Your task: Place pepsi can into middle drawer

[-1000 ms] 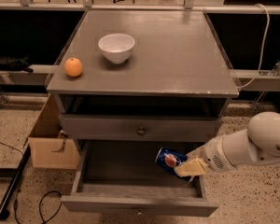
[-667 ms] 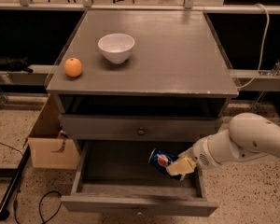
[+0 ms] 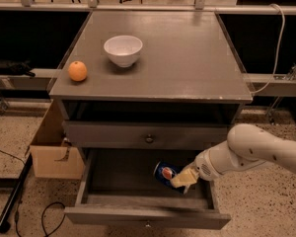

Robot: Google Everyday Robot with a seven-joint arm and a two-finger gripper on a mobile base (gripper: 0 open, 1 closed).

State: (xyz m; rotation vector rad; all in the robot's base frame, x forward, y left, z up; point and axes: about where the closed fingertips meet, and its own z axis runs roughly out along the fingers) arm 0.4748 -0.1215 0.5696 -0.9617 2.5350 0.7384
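Observation:
The pepsi can (image 3: 165,172), blue with a round red-white-blue logo, is tilted on its side inside the open middle drawer (image 3: 91,203), right of its centre and just above the dark floor. My gripper (image 3: 182,179) comes in from the right on a white arm (image 3: 256,152) and is shut on the pepsi can, its pale fingers (image 3: 186,177) wrapping the can's right end. The drawer is pulled out toward me, with tall grey side walls and a plain front panel.
Above the open drawer is a shut drawer front with a round knob (image 3: 149,138). On the cabinet top (image 3: 187,58) stand a white bowl (image 3: 123,50) and an orange (image 3: 77,71). A cardboard box (image 3: 52,152) sits left of the cabinet. Cables lie on the floor at the left.
My gripper has carried the can to the left and lower, deeper into the open drawer. The arm has reached further in from the right.

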